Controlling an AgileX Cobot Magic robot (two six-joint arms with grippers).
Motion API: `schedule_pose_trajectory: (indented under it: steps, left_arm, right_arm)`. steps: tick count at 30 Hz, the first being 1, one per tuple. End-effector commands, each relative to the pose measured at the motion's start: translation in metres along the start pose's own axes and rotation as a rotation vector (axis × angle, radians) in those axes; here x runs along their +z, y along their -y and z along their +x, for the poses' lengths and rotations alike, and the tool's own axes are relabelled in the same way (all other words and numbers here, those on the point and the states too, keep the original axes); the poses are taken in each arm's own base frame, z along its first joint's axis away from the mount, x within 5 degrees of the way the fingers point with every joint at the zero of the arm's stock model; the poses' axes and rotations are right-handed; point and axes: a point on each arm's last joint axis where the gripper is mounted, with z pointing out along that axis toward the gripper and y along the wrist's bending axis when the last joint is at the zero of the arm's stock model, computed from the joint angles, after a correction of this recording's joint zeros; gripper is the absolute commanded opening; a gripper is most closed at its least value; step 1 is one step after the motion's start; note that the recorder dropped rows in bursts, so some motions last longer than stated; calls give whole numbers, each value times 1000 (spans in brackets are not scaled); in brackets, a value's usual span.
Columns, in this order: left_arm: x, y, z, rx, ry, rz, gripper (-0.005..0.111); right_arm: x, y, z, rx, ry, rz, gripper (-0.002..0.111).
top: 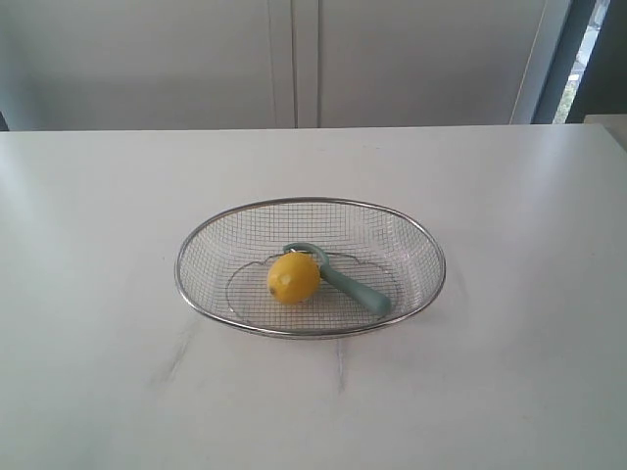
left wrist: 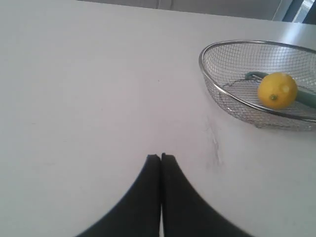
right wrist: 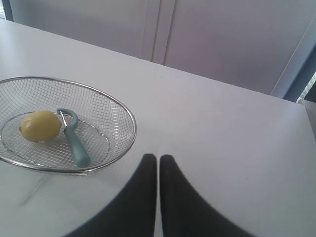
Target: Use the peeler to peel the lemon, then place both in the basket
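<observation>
The yellow lemon lies inside the silver wire-mesh basket at the middle of the white table. The teal peeler rests beside it in the basket, its loop head against the lemon. Neither arm shows in the exterior view. In the left wrist view my left gripper is shut with nothing held, well away from the basket, lemon and peeler. In the right wrist view my right gripper is shut and empty, well away from the basket holding the lemon and peeler.
The white table spreads wide around the basket. A pale wall with cabinet panels runs behind the table's far edge. Faint scuff marks lie on the table in front of the basket.
</observation>
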Motion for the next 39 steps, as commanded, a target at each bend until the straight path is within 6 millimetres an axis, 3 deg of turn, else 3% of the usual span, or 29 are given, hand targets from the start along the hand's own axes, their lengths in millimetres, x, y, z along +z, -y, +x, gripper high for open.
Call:
schedule_pose_trajectory:
  steps: [1, 13, 39]
  left_arm:
    - [0, -5, 2, 77, -14, -57, 0]
    - [0, -9, 3, 133, -24, -97, 0]
    - [-1, -14, 2, 77, -7, -192, 0]
  right_arm:
    - [0, 0, 1, 2, 3, 5, 3]
    - [0, 0, 1, 2, 3, 5, 3]
    - [0, 0, 1, 2, 3, 5, 3]
